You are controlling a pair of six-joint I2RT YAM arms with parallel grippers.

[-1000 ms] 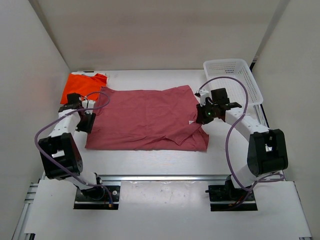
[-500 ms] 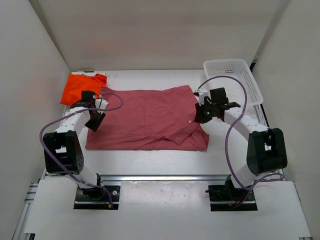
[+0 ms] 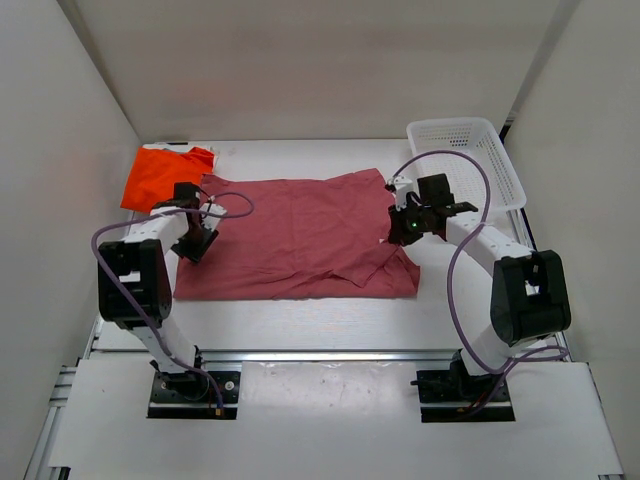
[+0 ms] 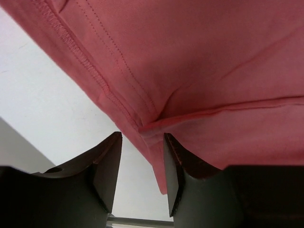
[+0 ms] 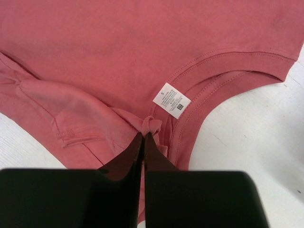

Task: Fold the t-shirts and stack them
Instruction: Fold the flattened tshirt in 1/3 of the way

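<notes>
Here, right gripper (image 5: 144, 136) pinching pinkish-red shirt (image 3: 290, 235), left gripper (image 4: 141, 143) parted astride its hem, basket (image 3: 452, 126) nearby.

Spread flat, right side rumpled: pinkish-red cloth t-shirt (image 3: 290, 235). Bunched at its far-left corner: bright orange cloth t-shirt (image 3: 160, 175).

Right wrist view: one white tag (image 5: 171, 100) on the pinkish-red t-shirt (image 5: 118, 47), just inside the collar seam (image 5: 228, 54). It carries several lines of small dark print, too small to read. No other text, brand or number legible in any view.
</notes>
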